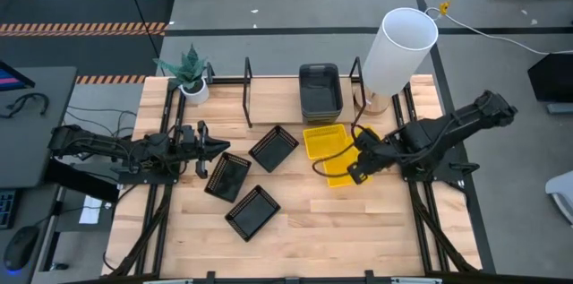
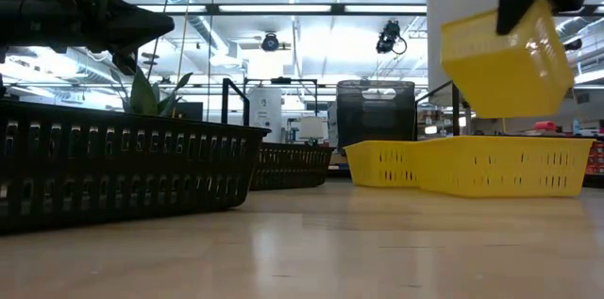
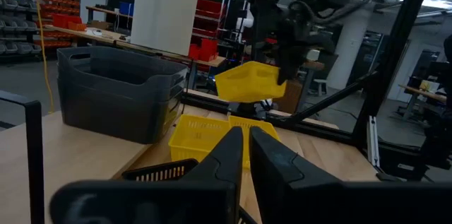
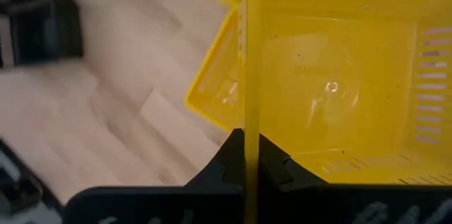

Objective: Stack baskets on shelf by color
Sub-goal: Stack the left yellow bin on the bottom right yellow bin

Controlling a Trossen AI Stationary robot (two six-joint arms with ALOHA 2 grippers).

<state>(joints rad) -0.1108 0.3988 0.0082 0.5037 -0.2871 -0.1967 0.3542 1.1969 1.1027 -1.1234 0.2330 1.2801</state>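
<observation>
My right gripper (image 2: 514, 7) is shut on one yellow basket (image 2: 510, 58), which also shows in the left wrist view (image 3: 251, 83), raised above two other yellow baskets (image 2: 382, 162) (image 2: 510, 165) that rest on the tabletop. My left gripper (image 1: 218, 147) hovers shut and touches nothing, over the table's left half beside three black slatted baskets (image 1: 273, 148) (image 1: 228, 176) (image 1: 252, 212) lying flat on the wood. The dark grey baskets (image 1: 320, 91) sit stacked on the shelf (image 1: 277, 96) at the far edge, between black uprights. My right gripper pinches the yellow basket by the rim of one side wall (image 4: 251, 121), one finger inside the basket and one outside. The fingers come from above, pointing down. The basket is lifted clear of the table and hangs tilted below the fingers, above the two other yellow baskets.
A tall white cylinder (image 1: 398, 51) stands at the far right of the shelf, close behind the right arm. A potted plant (image 1: 191, 73) stands at the shelf's far left. Bare wood lies along the near half of the table (image 1: 358, 230).
</observation>
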